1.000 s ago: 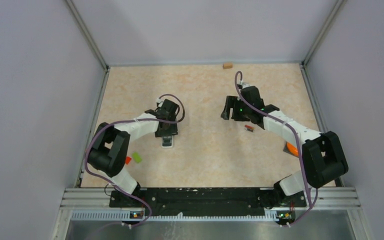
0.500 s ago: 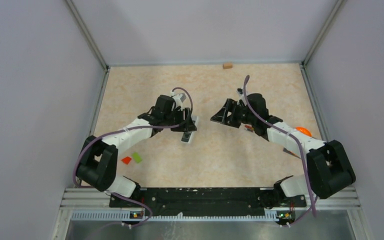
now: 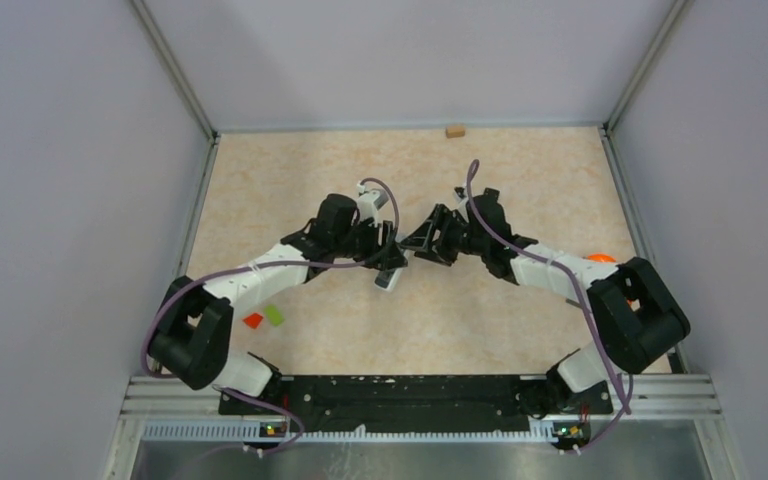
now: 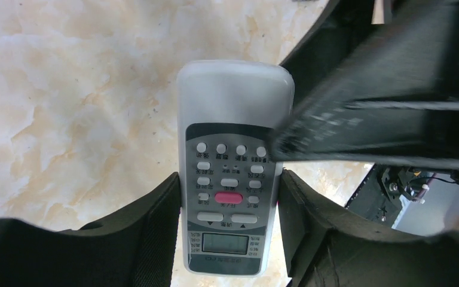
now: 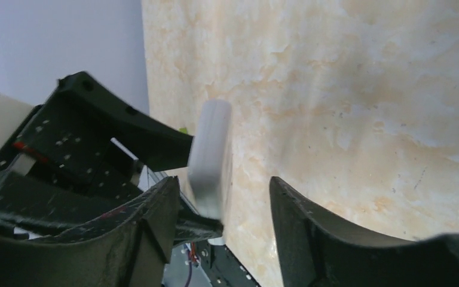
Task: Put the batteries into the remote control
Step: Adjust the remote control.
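Note:
My left gripper (image 4: 230, 179) is shut on the remote control (image 4: 233, 119), a white and grey handset with a red button, gripping its sides near the display end. From above, the remote (image 3: 388, 279) hangs over the middle of the table below the left gripper (image 3: 384, 258). My right gripper (image 3: 422, 243) meets it from the right. In the right wrist view the remote (image 5: 210, 149) shows edge-on, its free end inside the open right gripper (image 5: 222, 182), close to the left finger. One right finger (image 4: 364, 125) crosses the remote's upper corner. The batteries are hidden.
A red block (image 3: 253, 320) and a lime-green block (image 3: 275, 314) lie near the left arm's base. A small tan block (image 3: 454, 130) sits at the far edge. Something orange (image 3: 605, 260) shows behind the right forearm. Grey walls enclose the table.
The left arm has carried the remote right, to the table's middle. The right gripper has swung left to meet it, its jaws narrowing. The battery seen by the right arm is now covered.

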Tool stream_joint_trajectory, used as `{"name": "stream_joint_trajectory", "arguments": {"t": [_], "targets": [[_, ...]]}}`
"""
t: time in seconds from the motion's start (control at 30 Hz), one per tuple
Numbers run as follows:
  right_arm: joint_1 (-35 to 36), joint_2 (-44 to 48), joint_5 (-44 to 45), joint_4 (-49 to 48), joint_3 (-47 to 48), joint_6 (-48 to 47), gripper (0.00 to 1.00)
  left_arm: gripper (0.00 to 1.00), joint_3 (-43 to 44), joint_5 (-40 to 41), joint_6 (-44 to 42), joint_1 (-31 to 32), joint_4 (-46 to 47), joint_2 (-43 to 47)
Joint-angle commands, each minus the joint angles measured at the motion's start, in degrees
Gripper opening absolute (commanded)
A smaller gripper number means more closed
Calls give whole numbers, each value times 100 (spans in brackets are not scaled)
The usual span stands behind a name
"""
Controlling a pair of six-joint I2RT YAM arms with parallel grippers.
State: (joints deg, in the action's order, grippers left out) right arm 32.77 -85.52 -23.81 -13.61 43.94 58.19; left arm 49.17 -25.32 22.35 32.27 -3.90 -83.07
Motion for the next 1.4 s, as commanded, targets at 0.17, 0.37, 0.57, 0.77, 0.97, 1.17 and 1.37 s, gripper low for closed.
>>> {"name": "stream_joint_trajectory", "arguments": {"t": [0.17, 0.37, 0.57, 0.77, 0.97, 1.17, 1.37], "targets": [[106, -152, 445, -103, 322, 309, 23, 44, -103, -28, -379, 192, 346, 532], [106, 180, 781, -36, 251, 629, 0, 95, 1, 979, -730, 493, 76, 754], [-16, 247, 1042, 916, 388, 1098, 0, 99, -22, 2060, -1526, 996, 75, 1274], [-112, 314, 1127, 2436, 997, 1662, 0, 96, -231, 3113, -2833, 1823, 341, 1326], [-113, 414, 964, 3248, 1435, 1977, 0, 80, 248, 3826, -3091, 2212, -119, 760], [-171, 567, 823, 3398, 1401, 2087, 0, 56, 185, 4577, -3388, 2571, -30, 707], [-219, 564, 605, 3230, 1363, 2186, 0, 35, 83, 4948, -3444, 2646, 107, 728]]}}
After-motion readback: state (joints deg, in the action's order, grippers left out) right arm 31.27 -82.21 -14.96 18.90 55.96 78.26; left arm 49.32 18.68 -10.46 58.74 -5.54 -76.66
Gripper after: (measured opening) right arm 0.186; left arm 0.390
